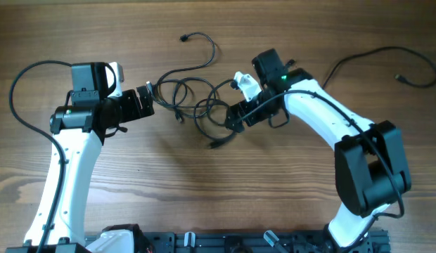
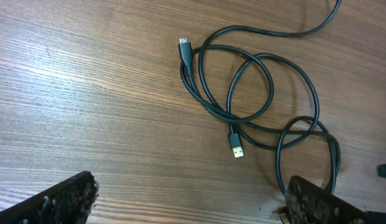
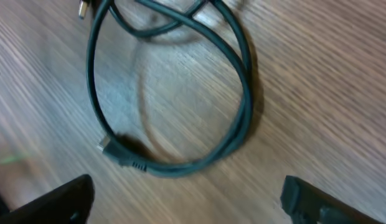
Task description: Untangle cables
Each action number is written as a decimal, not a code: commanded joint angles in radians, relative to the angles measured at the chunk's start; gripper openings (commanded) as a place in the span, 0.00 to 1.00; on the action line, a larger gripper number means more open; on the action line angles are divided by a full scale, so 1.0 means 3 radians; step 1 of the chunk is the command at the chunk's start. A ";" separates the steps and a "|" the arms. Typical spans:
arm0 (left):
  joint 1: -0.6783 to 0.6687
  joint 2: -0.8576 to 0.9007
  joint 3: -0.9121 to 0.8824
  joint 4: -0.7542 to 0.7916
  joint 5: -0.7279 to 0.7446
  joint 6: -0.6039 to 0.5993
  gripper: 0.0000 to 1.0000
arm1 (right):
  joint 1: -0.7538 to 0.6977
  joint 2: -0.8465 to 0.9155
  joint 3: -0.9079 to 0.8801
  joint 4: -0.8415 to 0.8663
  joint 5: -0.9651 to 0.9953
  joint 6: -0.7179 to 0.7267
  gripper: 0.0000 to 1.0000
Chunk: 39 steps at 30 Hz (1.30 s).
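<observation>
A tangle of thin black cables [image 1: 193, 95] lies in loops at the table's middle, with one end running up to a plug [image 1: 183, 37]. In the left wrist view the loops [image 2: 255, 93] overlap, with a USB plug [image 2: 236, 147] and a small plug [image 2: 185, 45] showing. My left gripper [image 1: 149, 98] is open and empty at the tangle's left edge; it hovers well above the table. My right gripper [image 1: 235, 118] is open and empty at the tangle's right edge, just above a loop [image 3: 180, 93] that ends in a plug [image 3: 112, 149].
A separate black cable [image 1: 387, 60] lies alone at the far right of the wooden table [image 1: 204, 190]. The arms' bases stand along the front edge.
</observation>
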<state>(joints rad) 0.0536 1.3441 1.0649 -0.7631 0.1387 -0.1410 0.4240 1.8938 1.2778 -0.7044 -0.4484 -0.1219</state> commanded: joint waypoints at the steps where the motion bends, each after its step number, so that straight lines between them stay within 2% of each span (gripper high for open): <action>1: 0.0018 -0.0018 -0.0014 -0.0004 0.0005 -0.0032 1.00 | 0.0039 -0.0058 -0.0257 0.0374 -0.0081 0.0057 0.94; 6: 0.0018 -0.0018 -0.0014 -0.0004 0.0005 -0.0032 1.00 | 0.0043 -0.0058 -0.0585 0.0872 -0.0081 0.0333 0.91; 13: 0.0018 -0.0018 -0.0014 -0.0004 0.0005 -0.0032 1.00 | 0.0140 -0.0057 -0.0791 0.1386 -0.0083 0.0348 0.83; 19: 0.0018 -0.0018 -0.0014 -0.0004 0.0005 -0.0032 1.00 | 0.0309 -0.0047 -0.0855 0.1902 0.0043 0.0342 0.82; 24: 0.0018 -0.0018 -0.0014 -0.0004 0.0005 -0.0032 1.00 | 0.0345 0.0006 -0.0855 0.2124 0.0228 0.0338 0.75; 31: 0.0018 -0.0018 -0.0014 -0.0004 0.0005 -0.0032 1.00 | 0.0345 0.0237 -0.0855 0.2131 0.0521 0.0247 0.74; 35: 0.0018 -0.0018 -0.0014 -0.0004 0.0005 -0.0032 1.00 | 0.0345 0.0357 -0.0855 0.2132 0.0525 0.0191 0.66; 37: 0.0018 -0.0018 -0.0014 -0.0004 0.0005 -0.0032 1.00 | 0.0345 0.0373 -0.0855 0.2132 0.0526 0.0193 0.54; 39: 0.0018 -0.0018 -0.0014 -0.0004 0.0005 -0.0032 1.00 | 0.0345 0.0373 -0.0855 0.2141 0.0526 0.0195 0.29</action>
<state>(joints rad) 0.0536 1.3441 1.0649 -0.7635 0.1387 -0.1410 0.5247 1.9518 1.0302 -0.0490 -0.3077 -0.0582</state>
